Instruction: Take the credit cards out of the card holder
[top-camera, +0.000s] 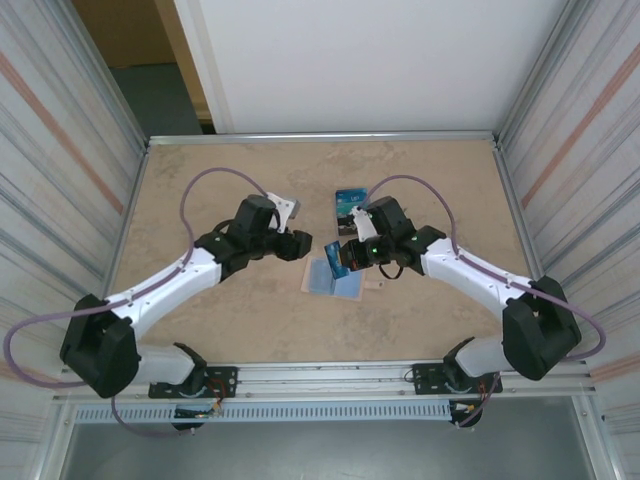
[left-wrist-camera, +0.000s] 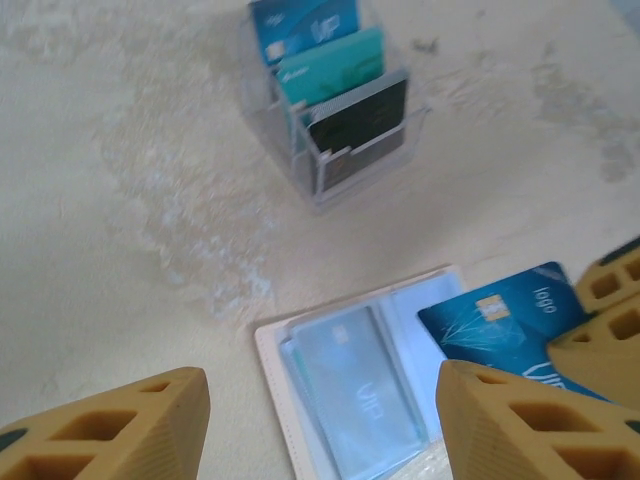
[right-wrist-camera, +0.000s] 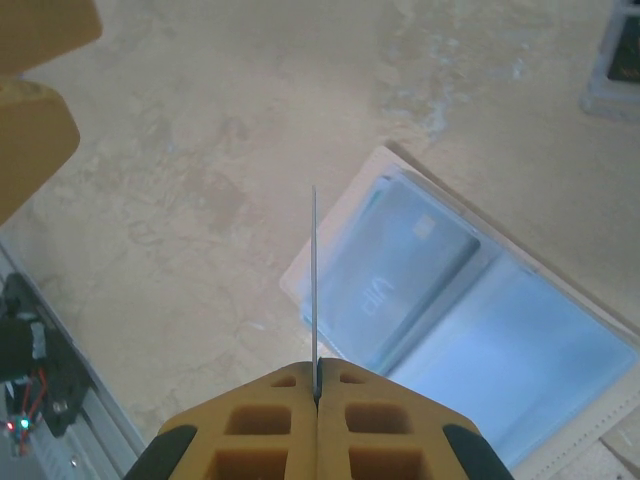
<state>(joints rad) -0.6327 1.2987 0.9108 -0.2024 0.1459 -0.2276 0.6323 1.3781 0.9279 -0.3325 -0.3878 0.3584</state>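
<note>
The card holder (top-camera: 333, 280) lies open on the table, a white booklet with clear sleeves (left-wrist-camera: 275, 380). One pale blue credit card (left-wrist-camera: 365, 395) marked VIP sits inside its left sleeve (right-wrist-camera: 400, 270). My right gripper (top-camera: 350, 255) is shut on a dark blue credit card (left-wrist-camera: 500, 325), held well above the holder. In the right wrist view that card (right-wrist-camera: 314, 280) stands edge-on out of the shut right gripper (right-wrist-camera: 317, 385). My left gripper (left-wrist-camera: 320, 385) hovers open over the holder's left side, nothing between its fingers.
A clear acrylic stand (left-wrist-camera: 335, 90) holding three upright cards, blue, teal and black, stands on the table behind the holder (top-camera: 348, 208). Metal walls close in both sides of the table. The left gripper's fingers (right-wrist-camera: 30, 100) are close to the right gripper.
</note>
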